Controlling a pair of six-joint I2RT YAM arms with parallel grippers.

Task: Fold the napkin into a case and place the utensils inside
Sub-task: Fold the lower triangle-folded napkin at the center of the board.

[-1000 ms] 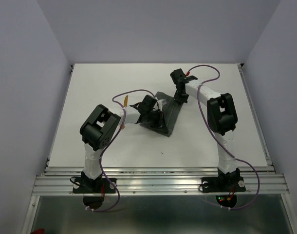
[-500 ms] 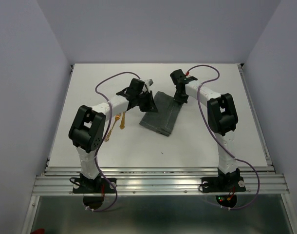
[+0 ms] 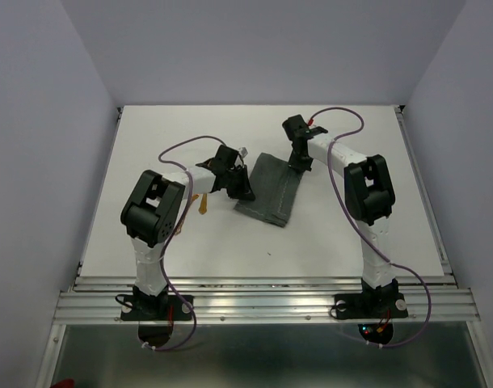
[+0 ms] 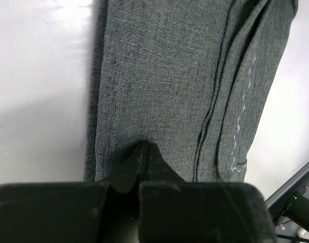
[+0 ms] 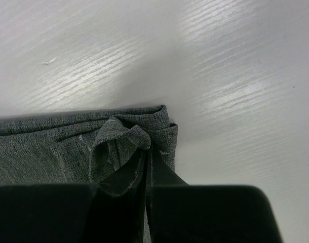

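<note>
- Top external view: the napkin (image 3: 269,190) lies folded into a long strip mid-counter (image 3: 351,234). The orange utensils (image 3: 203,205) sit just left of it, partly under the left arm.
- Left hand (image 4: 144,151): fingers together, tips down on the cloth.
- Right hand (image 5: 146,151): clamped on a bunched corner at the napkin's far end.

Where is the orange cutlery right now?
In the top view, the orange cutlery lies on the table left of the grey napkin, partly hidden by the left arm.
</note>
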